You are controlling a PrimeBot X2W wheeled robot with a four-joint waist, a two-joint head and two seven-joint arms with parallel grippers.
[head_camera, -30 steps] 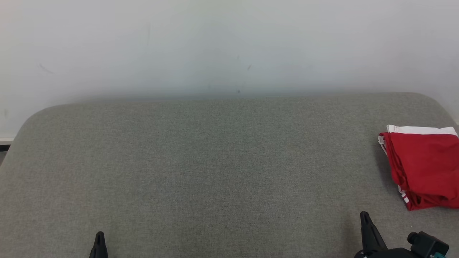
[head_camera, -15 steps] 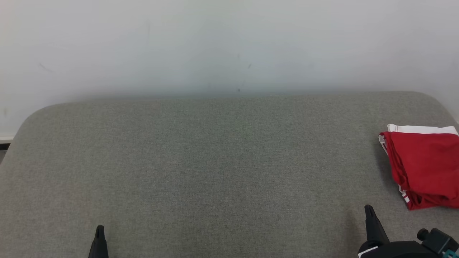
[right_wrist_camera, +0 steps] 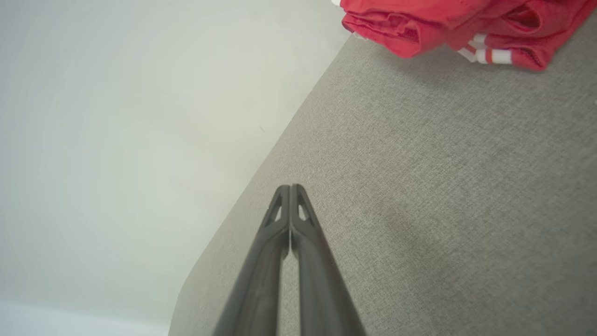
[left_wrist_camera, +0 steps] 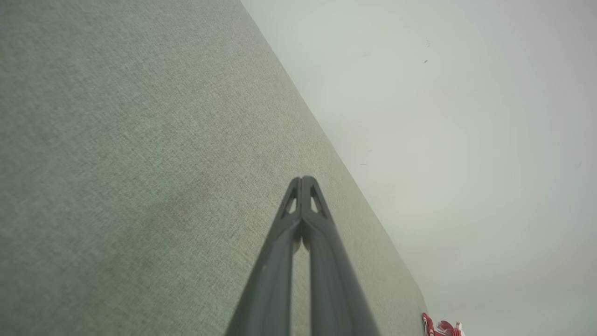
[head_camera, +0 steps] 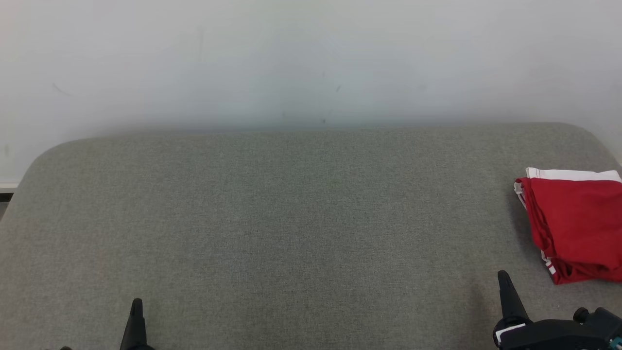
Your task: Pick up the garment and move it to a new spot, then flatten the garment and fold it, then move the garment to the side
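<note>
Head view: the folded red garment [head_camera: 576,226] is lying at the right edge of the grey cushion [head_camera: 291,218], just beyond the right gripper [head_camera: 504,287] and well apart from the left gripper [head_camera: 136,311]. Left wrist view: its fingers are pressing together, empty. Right wrist view: those fingers are also meeting on nothing. The garment is looking soft, light and floppy, so pinching its layered left edge seems best.

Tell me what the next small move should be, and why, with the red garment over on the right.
Probably just draw both arms back to rest. The red garment lies folded near the right edge of the grey surface, and the left gripper and right gripper are shut, empty and apart from it.
</note>
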